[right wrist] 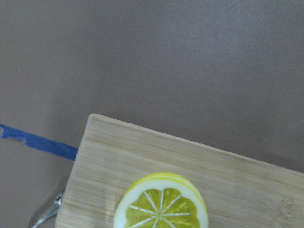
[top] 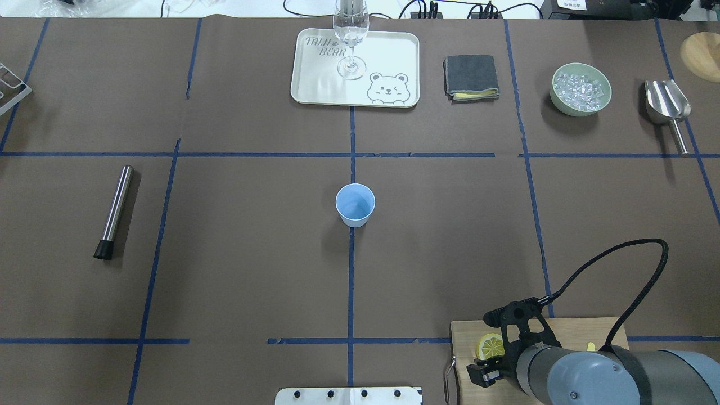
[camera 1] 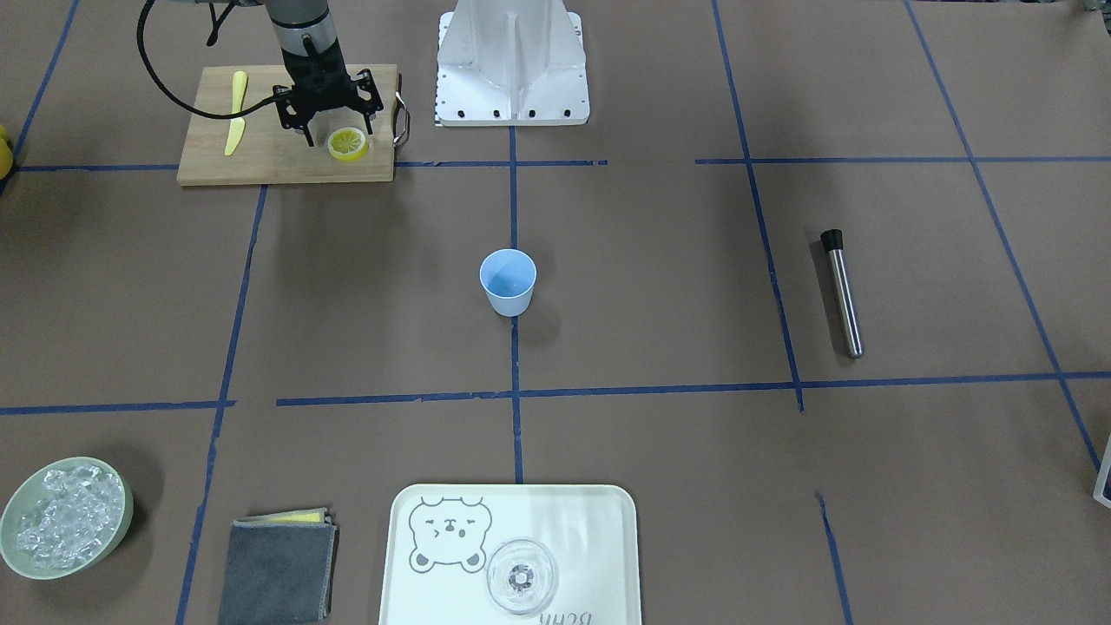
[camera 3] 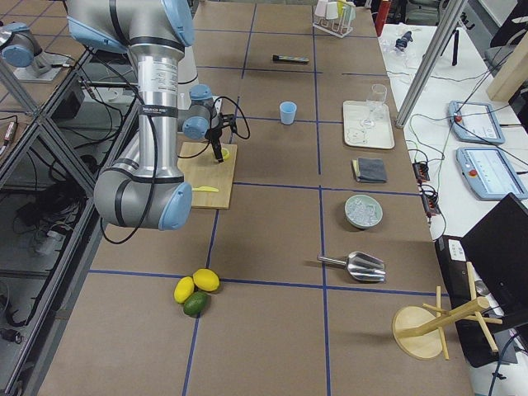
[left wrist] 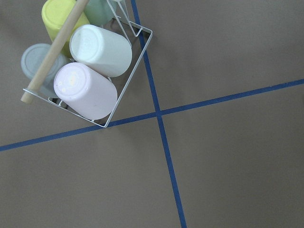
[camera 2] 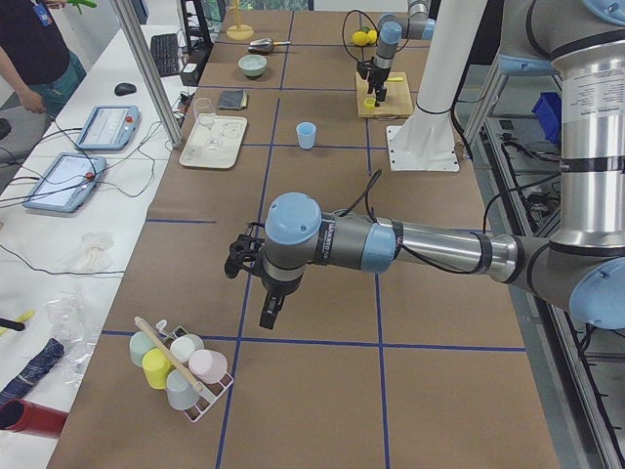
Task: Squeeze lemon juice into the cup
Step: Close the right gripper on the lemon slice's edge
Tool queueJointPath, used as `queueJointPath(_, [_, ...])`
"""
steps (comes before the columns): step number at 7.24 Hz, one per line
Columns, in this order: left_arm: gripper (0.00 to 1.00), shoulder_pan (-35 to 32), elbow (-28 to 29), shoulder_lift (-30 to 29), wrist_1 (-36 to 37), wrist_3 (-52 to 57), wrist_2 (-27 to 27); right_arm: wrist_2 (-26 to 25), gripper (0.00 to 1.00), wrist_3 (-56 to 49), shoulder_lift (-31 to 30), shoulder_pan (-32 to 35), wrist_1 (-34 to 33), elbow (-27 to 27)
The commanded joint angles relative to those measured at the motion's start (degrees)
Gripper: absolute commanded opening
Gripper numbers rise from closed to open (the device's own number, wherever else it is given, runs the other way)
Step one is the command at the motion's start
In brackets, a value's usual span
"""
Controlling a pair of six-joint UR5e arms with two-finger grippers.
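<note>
The lemon slice (camera 1: 348,143) lies flat, cut face up, on the wooden cutting board (camera 1: 278,163), at the end nearest the robot's base. The blue cup (camera 1: 508,282) stands upright and apparently empty, well apart from the board at the middle of the surface (camera 1: 660,286).

I expect the slice to be light and thin. The rind should be fairly firm and the face possibly slick, so a flat pinch top to bottom is not on offer. I'd take it across the rind, at opposite edges. That means bringing the fingertips right down to the board on either side, where it may slide or tip.

My right pincer (camera 1: 339,134) points straight down from a vertical wrist over that end of the board. It is spread wide and has hold of nothing, and the slice sits below and roughly between the fingertips. I can't tell whether the tips touch the wood.

My left arm reaches out level over the far end of the surface, near a rack of cups (camera 2: 181,366). The left pincer (camera 2: 249,262) stands wide open and empty.
</note>
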Motion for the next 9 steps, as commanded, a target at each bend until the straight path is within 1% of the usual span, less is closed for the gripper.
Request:
queueJointPath(1, [1.0, 0.0, 0.0, 0.0, -0.1, 0.0, 0.0, 0.0, 1.0, 0.0, 0.3, -0.2, 0.0, -0.6])
queueJointPath(5, [1.0, 0.0, 0.0, 0.0, -0.1, 0.0, 0.0, -0.3, 1.0, -0.1, 0.8, 0.4, 0.0, -1.1])
queueJointPath(6, [1.0, 0.0, 0.0, 0.0, -0.1, 0.0, 0.0, -0.6, 0.97, -0.1, 0.8, 0.5, 0.0, -1.1])
queueJointPath(8, [1.0, 0.0, -0.1, -0.1, 0.0, 0.0, 0.0, -0.5, 0.77, -0.2, 0.8, 0.6, 0.0, -1.0])
queueJointPath(9, [1.0, 0.0, -0.1, -0.1, -0.1, 0.0, 0.0, -0.5, 0.77, -0.2, 0.8, 0.6, 0.0, -1.0])
